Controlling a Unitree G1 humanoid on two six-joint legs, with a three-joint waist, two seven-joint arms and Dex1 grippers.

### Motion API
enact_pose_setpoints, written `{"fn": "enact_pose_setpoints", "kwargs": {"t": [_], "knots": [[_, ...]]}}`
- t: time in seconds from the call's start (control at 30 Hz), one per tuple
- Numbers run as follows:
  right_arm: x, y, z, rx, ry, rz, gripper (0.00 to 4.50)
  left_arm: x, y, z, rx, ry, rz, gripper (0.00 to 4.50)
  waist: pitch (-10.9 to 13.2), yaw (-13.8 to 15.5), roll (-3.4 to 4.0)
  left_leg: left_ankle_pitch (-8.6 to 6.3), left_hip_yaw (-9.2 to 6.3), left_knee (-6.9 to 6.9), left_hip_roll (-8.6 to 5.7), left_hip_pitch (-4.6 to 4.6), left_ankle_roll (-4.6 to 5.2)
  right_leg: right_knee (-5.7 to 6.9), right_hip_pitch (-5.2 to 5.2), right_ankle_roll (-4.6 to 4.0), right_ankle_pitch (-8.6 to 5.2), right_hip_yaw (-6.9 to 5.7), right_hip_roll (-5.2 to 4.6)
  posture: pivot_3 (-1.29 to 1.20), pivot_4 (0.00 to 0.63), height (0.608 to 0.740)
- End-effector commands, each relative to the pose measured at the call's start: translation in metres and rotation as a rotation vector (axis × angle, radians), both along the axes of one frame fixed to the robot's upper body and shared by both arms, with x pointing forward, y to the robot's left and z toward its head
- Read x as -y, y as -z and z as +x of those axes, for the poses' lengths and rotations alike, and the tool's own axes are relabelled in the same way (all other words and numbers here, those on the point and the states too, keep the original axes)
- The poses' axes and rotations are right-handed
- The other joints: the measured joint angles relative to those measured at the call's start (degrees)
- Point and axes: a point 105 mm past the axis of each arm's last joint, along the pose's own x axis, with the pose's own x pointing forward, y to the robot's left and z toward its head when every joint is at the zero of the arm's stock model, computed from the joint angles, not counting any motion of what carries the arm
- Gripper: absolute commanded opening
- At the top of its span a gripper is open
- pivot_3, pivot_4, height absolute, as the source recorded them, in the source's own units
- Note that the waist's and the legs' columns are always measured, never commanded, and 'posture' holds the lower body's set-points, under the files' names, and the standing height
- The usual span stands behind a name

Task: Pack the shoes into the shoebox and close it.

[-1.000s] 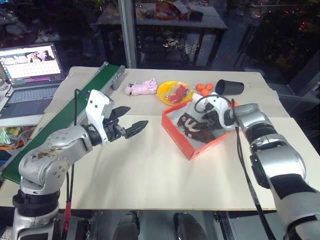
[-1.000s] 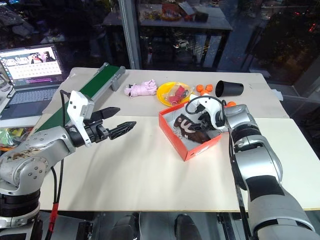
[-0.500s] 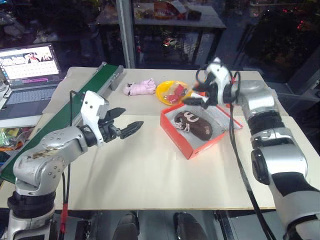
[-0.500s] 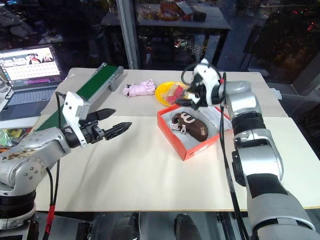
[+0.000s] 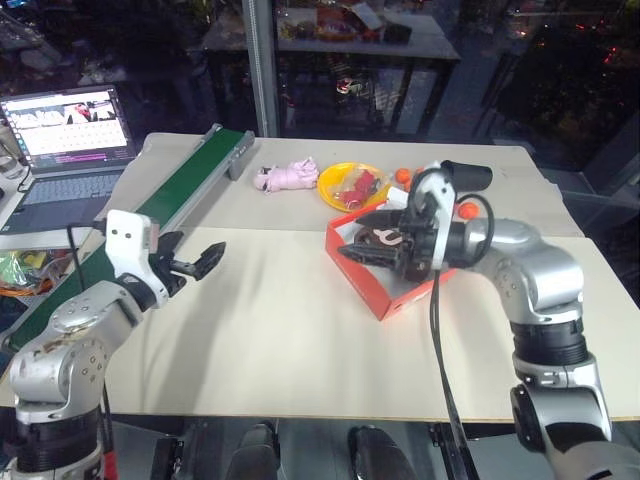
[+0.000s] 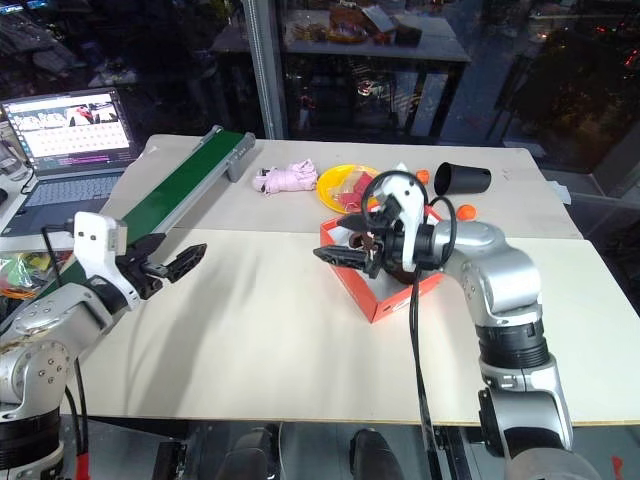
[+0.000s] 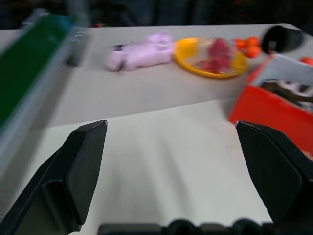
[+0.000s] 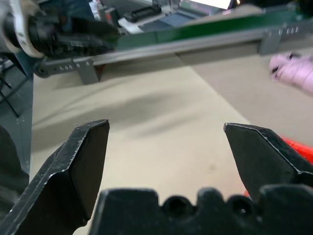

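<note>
- My right gripper (image 5: 352,250) hovers spread and empty above the shoebox (image 5: 352,263); one shoe lies inside.
- I should reach behind the lid and swing it closed gently.
- My left gripper (image 5: 200,262) waits open too.

red-orange shoebox (image 5: 361,276), yellow plate (image 5: 336,193), seemingly pink toy (image 5: 287,177)

Counter (image 5: 280,340): matt pale board. Shoebox (image 5: 362,278): matt red-orange cardboard. Plush toy (image 5: 288,177): soft pink cloth. Plate (image 5: 335,187): glossy yellow plastic. Conveyor belt (image 5: 190,180): matt green, metal frame.
</note>
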Motion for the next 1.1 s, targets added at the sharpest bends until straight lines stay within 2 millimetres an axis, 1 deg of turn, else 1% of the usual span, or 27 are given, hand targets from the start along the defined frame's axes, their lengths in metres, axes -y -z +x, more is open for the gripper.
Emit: {"fn": "enact_pose_setpoints", "kwargs": {"t": [0.03,0.13,0.27,0.43,0.63,0.7,0.87,0.93,1.1], "knots": [[-0.004,-0.002,-0.005,0.049,0.006,0.010,4.45,-0.006,-0.009,-0.007,0.056,-0.023,0.017,4.50,0.00,0.06,0.00,0.00,0.00,0.00,0.00,0.00,0.00,0.00,0.00,0.00,0.00,0.00,0.00,0.00,0.150,0.736],[-0.006,0.005,-0.003,0.042,0.025,0.014,4.45,-0.014,-0.004,-0.007,0.045,-0.080,0.034,4.50,0.00,0.23,-0.01,0.00,0.00,0.00,0.00,0.00,0.00,0.00,0.00,-0.01,-0.01,-0.01,0.00,0.00,0.150,0.736],[-0.019,0.014,-0.003,0.053,0.040,0.014,4.45,-0.009,0.004,-0.006,0.044,-0.105,0.018,4.50,-0.01,0.21,-0.01,0.00,0.00,0.00,0.00,0.00,0.00,-0.04,0.02,-0.01,-0.01,-0.01,0.00,0.00,0.150,0.736],[-0.029,0.017,-0.003,0.065,0.036,0.012,4.45,-0.008,0.004,0.001,0.051,-0.128,0.010,4.50,-0.01,0.20,-0.02,0.00,0.00,0.00,0.00,0.00,0.00,-0.01,0.01,-0.01,-0.01,-0.01,0.00,0.00,0.150,0.736],[-0.029,0.017,0.005,0.077,0.073,0.011,4.45,-0.008,0.000,0.010,0.057,-0.106,0.031,4.50,-0.02,0.23,-0.03,0.00,0.00,0.00,0.00,0.00,0.00,-0.02,0.01,-0.01,-0.01,-0.01,0.00,0.00,0.150,0.736],[-0.029,0.019,0.006,0.081,0.077,0.003,4.45,-0.011,-0.001,0.014,0.057,-0.110,0.044,4.50,-0.02,0.23,-0.03,0.00,0.00,0.00,0.00,0.00,0.00,-0.03,0.02,-0.01,-0.01,-0.01,0.01,0.00,0.150,0.736],[-0.034,0.015,0.008,0.082,0.063,0.023,4.45,-0.017,0.001,0.018,0.062,-0.125,0.056,4.50,-0.02,0.07,-0.03,0.00,0.00,0.00,0.00,0.00,0.00,-0.03,0.01,-0.01,-0.01,-0.01,0.01,0.00,0.150,0.736],[-0.039,0.010,0.008,0.081,0.049,0.039,4.45,-0.020,0.001,0.019,0.070,-0.141,0.062,4.50,-0.02,0.01,-0.03,0.00,0.00,0.00,0.00,0.00,0.00,-0.03,0.01,-0.01,-0.01,-0.01,0.01,0.00,0.150,0.736],[-0.049,-0.001,0.009,0.086,0.020,0.082,4.45,-0.040,0.000,0.019,0.086,-0.221,0.065,4.50,-0.02,0.05,-0.03,0.00,0.00,0.00,0.01,0.00,0.00,0.00,0.01,-0.01,0.00,-0.02,0.02,0.00,0.150,0.736]]}}
